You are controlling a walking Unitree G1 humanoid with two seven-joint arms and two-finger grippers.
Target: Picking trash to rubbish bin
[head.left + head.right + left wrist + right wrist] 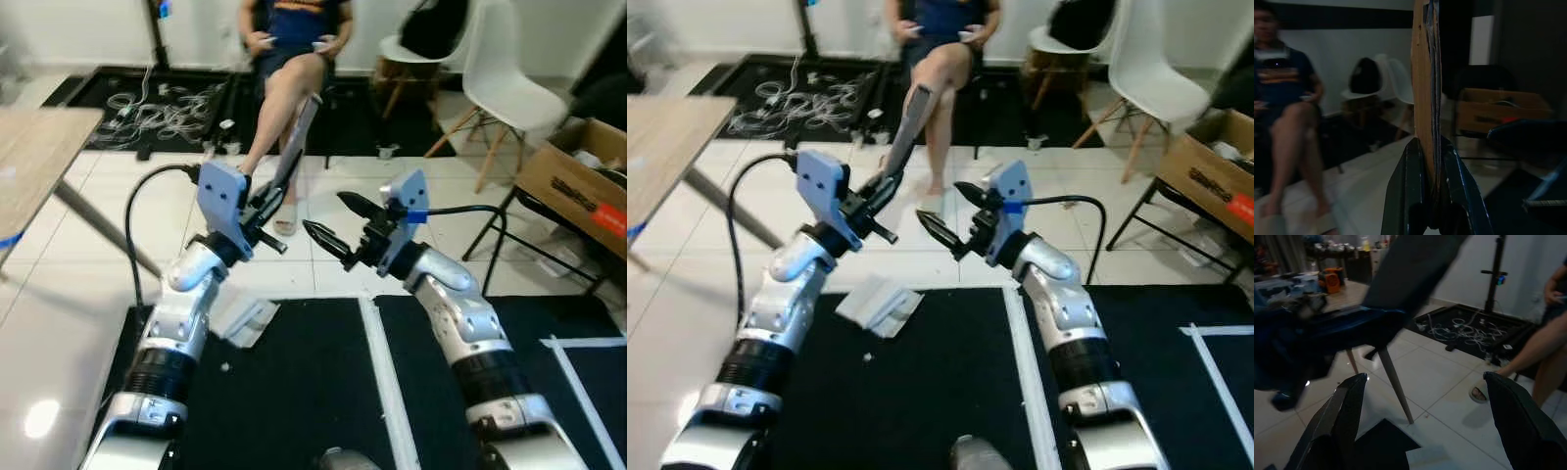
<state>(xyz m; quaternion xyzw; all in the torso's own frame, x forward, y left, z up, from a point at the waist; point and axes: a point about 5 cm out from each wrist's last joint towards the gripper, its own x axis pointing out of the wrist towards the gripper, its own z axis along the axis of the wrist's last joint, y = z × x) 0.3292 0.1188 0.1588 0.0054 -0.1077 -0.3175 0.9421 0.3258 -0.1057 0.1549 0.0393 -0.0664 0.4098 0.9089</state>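
My left gripper is raised at chest height and shut on a flat strip of cardboard that sticks up and away from it. In the left wrist view the cardboard strip stands edge-on, clamped between the two fingers. My right gripper hovers just to the right of it, open and holding nothing, its fingers spread wide. A crumpled white paper lies on the floor below the left arm, at the edge of the black mat.
A person sits straight ahead with crossed legs. A wooden table stands at the left, with cables on a dark mat behind it. White chairs and a cardboard box are on the right.
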